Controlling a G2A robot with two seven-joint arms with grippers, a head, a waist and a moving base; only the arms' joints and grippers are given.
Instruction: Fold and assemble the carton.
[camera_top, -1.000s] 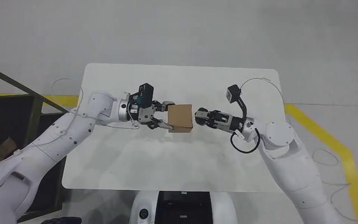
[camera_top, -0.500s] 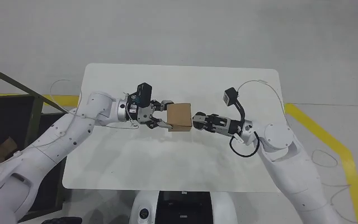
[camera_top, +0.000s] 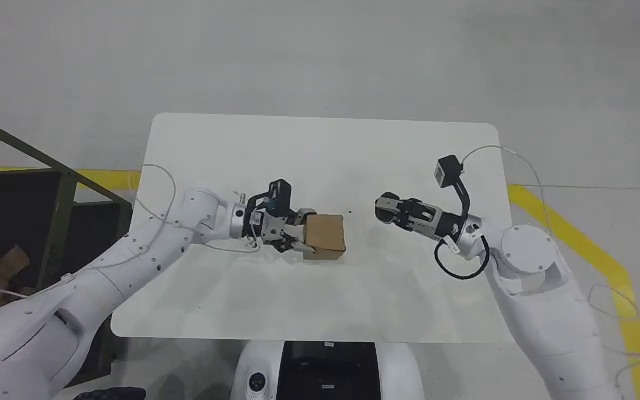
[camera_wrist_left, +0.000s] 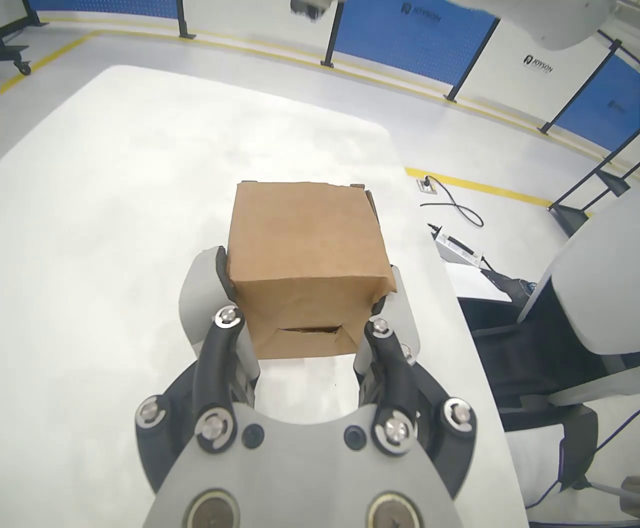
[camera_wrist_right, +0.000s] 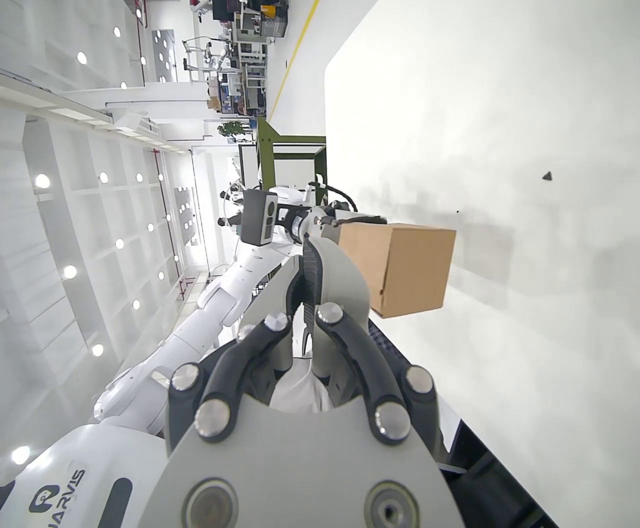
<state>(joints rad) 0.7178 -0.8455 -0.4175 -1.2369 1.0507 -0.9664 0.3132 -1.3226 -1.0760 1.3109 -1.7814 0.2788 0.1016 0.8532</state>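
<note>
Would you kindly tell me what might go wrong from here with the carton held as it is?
1. The left gripper clamps the carton only at its near end, so the cardboard may dent or twist.
2. The end flap facing that wrist shows a dark slit; it may pop open.
3. The right gripper is shut and apart from the carton, giving no support.

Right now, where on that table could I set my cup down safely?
The far strip of the table is bare, and so is the strip along the robot's edge. The middle is crowded: the left claw grips the carton, and the right claw hangs shut beside it, not touching.
</note>
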